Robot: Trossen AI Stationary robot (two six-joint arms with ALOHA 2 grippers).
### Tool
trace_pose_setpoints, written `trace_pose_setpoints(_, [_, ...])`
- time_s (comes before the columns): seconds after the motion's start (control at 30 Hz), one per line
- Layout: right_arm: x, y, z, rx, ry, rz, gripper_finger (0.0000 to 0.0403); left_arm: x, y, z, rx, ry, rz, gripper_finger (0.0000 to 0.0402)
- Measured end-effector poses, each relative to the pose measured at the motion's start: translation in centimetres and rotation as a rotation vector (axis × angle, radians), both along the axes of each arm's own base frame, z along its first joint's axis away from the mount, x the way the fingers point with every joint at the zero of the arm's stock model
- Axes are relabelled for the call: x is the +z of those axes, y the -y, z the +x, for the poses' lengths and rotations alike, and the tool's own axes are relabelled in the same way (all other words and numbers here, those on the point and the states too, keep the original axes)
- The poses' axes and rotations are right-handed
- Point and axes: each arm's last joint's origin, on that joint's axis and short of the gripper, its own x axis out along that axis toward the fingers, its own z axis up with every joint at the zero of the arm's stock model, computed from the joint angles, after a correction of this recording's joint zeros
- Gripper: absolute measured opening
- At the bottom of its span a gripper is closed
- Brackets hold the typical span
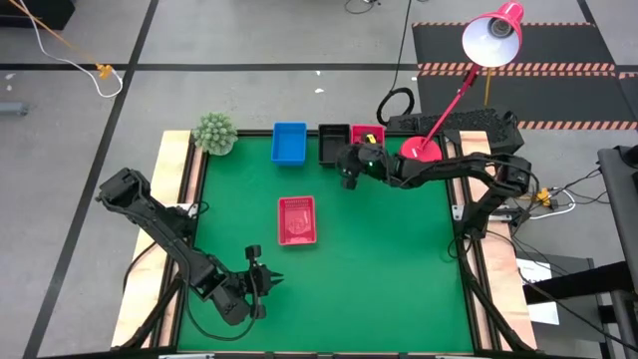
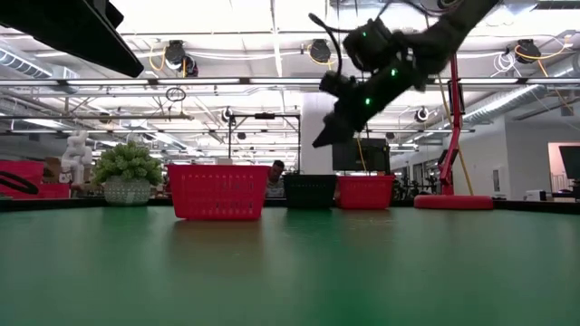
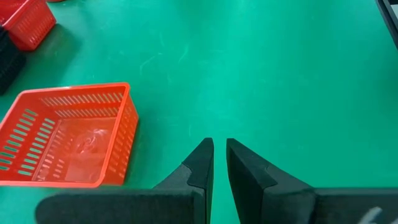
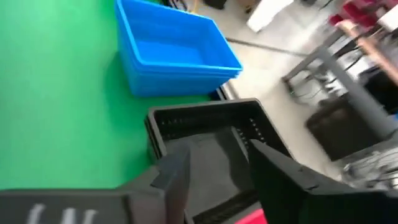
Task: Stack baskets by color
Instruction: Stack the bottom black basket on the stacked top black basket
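Along the table's far edge stand blue baskets (image 1: 289, 143), nested in one stack, black baskets (image 1: 333, 143) and a red basket (image 1: 368, 134), each resting on its bottom. Another red basket (image 1: 297, 219) sits alone on its bottom at mid-table. My right gripper (image 4: 217, 152) hovers open just above and in front of the black baskets (image 4: 205, 124), with nothing between its fingers. In the low view it (image 2: 319, 140) is clear of them. My left gripper (image 3: 219, 146) waits at the near left, fingers almost together, empty, pointing right, across bare mat in front of the lone red basket (image 3: 68, 134).
A small green spiky plant (image 1: 214, 133) stands at the far left corner. A red desk lamp has its round base (image 1: 419, 150) at the far right, next to the red basket. Bare green mat (image 1: 399, 269) covers the near right half.
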Motion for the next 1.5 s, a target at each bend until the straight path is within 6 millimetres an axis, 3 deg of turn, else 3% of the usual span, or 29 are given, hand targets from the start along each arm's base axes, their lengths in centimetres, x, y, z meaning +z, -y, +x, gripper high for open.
trace_pose_setpoints(0.23, [3.5, -1.0, -0.5, 0.028, -0.048, 0.068, 0.0066, 0.0, 0.0, 0.0, -0.001, 0.0, 0.001, 0.0047])
trace_pose_setpoints(0.4, [3.4, 0.4, -1.0, -0.107, 0.017, 0.13, 0.0019, 0.0, -0.2, 0.2, -0.004, -0.003, 0.016, 0.0047])
trace_pose_setpoints(0.5, [3.1, 1.3, -1.3, -0.101, 0.042, 0.215, 0.0003, 0.0, -0.6, 0.5, -0.007, -0.008, 0.046, 0.0047])
trace_pose_setpoints(0.67, [2.5, 1.0, -1.5, -0.053, 0.033, 0.302, 0.0009, 0.1, -2.6, 2.1, 0.004, -0.028, 0.143, 0.0047])
trace_pose_setpoints(0.87, [-0.7, -2.9, -1.7, -0.009, 0.022, 0.379, 0.0003, 0.3, -6.5, 4.6, 0.0, -0.076, 0.288, 0.0047])
trace_pose_setpoints(1.03, [-2.8, -5.1, -2.4, -0.155, 0.226, 0.3, 0.0002, 0.6, -10.0, 6.1, 0.023, -0.112, 0.24, 0.0047])
trace_pose_setpoints(1.17, [-4.1, -5.2, -2.4, -0.215, 0.247, 0.306, 0.0015, 0.5, -11.2, 6.5, -0.005, -0.142, 0.183, 0.0047])
trace_pose_setpoints(1.27, [-4.8, -4.6, -1.7, -0.287, 0.317, 0.389, 0.0038, 0.4, -11.9, 6.7, 0.004, -0.15, 0.185, 0.0047])
trace_pose_setpoints(1.37, [-5.9, -4.8, -1.6, -0.284, 0.281, 0.426, 0.0066, 0.6, -12.9, 6.9, 0.019, -0.15, 0.198, 0.0047])
trace_pose_setpoints(1.5, [-5.5, -5.8, -1.8, -0.246, 0.235, 0.437, 0.0091, 1.1, -14.7, 7.3, 0.015, -0.149, 0.242, 0.0047])
